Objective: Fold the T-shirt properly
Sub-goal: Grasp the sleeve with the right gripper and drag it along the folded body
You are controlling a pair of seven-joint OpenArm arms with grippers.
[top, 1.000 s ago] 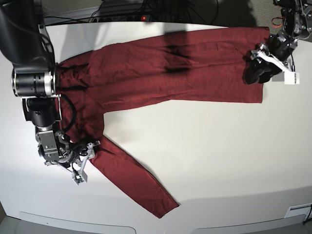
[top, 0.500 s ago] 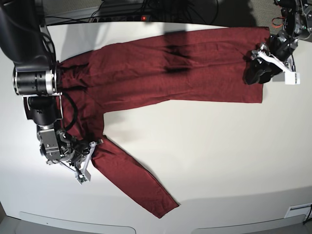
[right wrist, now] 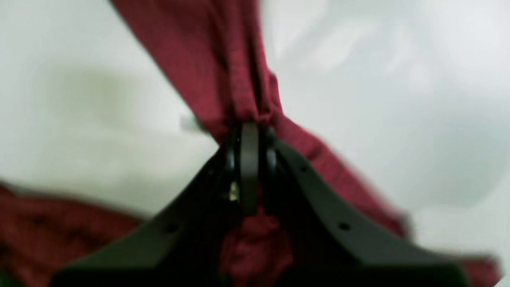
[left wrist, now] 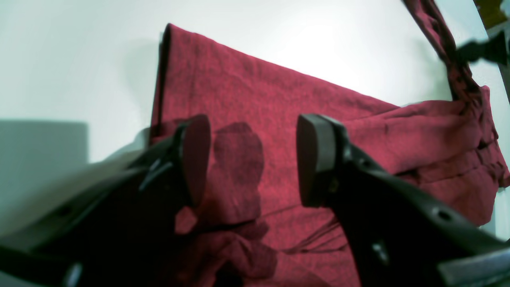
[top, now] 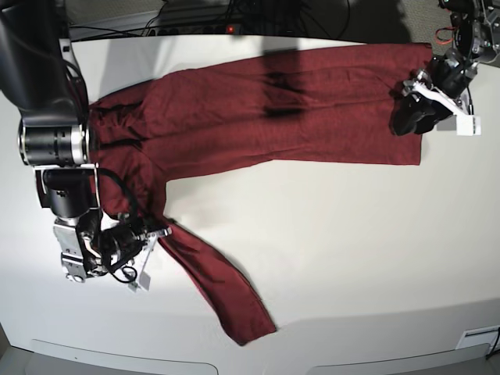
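Clamped tight, that was the right claw (right wrist: 250,131), its black jaws pressed together on a bunched pinch of the T-shirt (top: 258,117), right where the sleeve (top: 215,285) met the body! In the right wrist view the maroon cloth gathered into folds at the fingertips and rose away from them in a taut band, blurred at its edges. From the base view that same right claw (top: 152,234) sat low at the near left side of the white counter (top: 351,250), with the sleeve running from it down toward the front edge, its cuff lying flat.

Over on the far side, the left claw (left wrist: 253,157) stood wide apart, gripping nothing! Its two dark pads (left wrist: 314,159) hovered just above the shirt's hem end, with red fabric showing plainly in the gap between them and a pad's shadow falling on the cloth. A few folds ran across the fabric below the pads. In the base view the left claw (top: 426,109) hung over the hem at the right end of the garment.

And the T-shirt itself? Spread lengthwise along the back half of the counter, hem to the right, shoulders to the left, wrinkled around the collar area near the right arm (top: 51,141). A dark shadow patch crossed its middle. Cables (top: 234,12) ran behind the counter's back edge.
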